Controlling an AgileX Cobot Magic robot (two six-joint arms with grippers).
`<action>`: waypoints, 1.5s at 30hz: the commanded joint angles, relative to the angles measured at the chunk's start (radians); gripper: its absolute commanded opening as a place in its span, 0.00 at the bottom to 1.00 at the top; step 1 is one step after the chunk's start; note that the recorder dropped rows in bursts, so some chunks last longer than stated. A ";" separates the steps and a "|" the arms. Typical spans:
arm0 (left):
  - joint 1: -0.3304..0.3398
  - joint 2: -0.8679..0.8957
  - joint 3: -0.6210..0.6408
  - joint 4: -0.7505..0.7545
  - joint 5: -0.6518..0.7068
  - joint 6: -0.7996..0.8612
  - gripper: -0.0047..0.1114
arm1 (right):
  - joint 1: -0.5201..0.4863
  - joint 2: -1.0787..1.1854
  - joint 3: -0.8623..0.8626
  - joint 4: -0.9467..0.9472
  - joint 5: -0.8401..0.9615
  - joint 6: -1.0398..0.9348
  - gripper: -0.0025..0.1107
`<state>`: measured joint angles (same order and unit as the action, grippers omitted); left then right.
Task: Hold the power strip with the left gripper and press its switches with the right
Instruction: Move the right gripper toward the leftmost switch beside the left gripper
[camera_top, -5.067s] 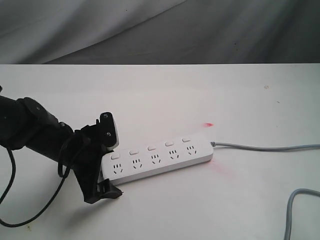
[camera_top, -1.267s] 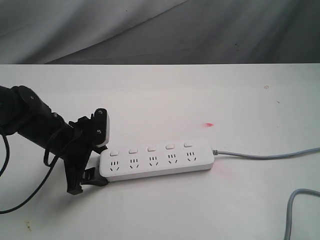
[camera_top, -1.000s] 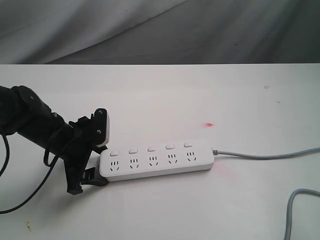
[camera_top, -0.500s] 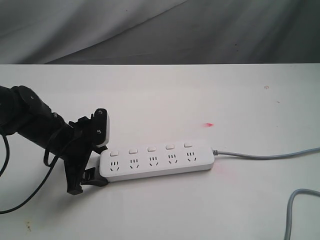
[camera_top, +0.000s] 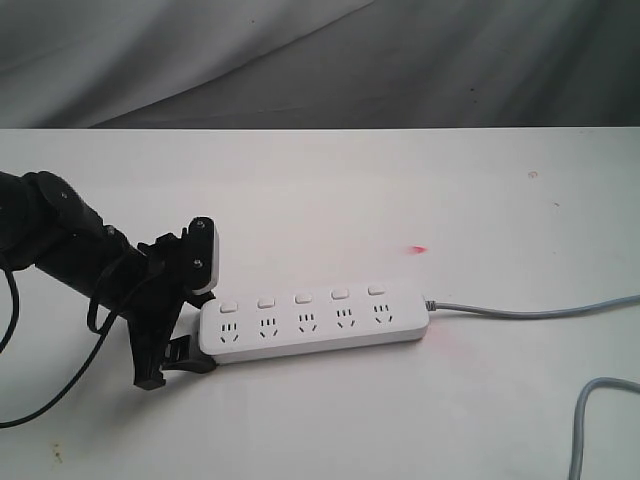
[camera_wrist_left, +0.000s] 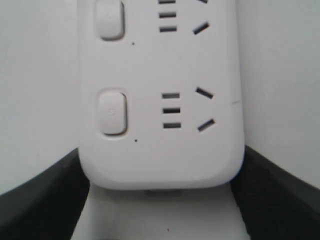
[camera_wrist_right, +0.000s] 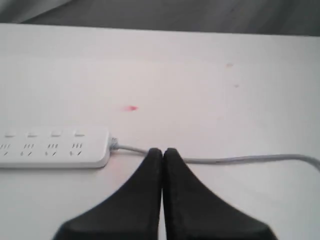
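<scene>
Power strip (camera_top: 315, 318), long white plastic bar, lying across middle of white worktop (camera_top: 420, 190), left end clasped by spread jaws of black claw-like left gripper (camera_top: 195, 310), corded end towards black right gripper (camera_wrist_right: 162, 152), closed, empty.

The power strip (camera_wrist_left: 165, 150) is running off the left wrist picture's edge, showing only two switches (camera_wrist_left: 112, 112). The grey cord (camera_top: 500, 311) is leaving the exterior view's right side. The right fingers (camera_wrist_right: 135, 210) are being cropped at their bases.
</scene>
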<state>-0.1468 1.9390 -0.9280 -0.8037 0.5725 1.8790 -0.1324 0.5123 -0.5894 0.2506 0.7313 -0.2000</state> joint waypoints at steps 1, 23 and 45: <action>-0.003 0.021 0.009 0.039 0.010 0.014 0.44 | 0.082 0.076 -0.006 0.022 0.018 -0.002 0.02; -0.003 0.021 0.009 0.039 0.010 0.014 0.44 | 0.169 0.800 -0.373 0.464 0.132 -0.767 0.02; -0.003 0.021 0.009 0.039 0.010 0.011 0.44 | 0.470 1.372 -0.739 0.507 0.115 -0.940 0.02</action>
<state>-0.1468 1.9390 -0.9280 -0.8037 0.5763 1.8772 0.3238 1.8526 -1.3078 0.7248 0.8519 -1.1064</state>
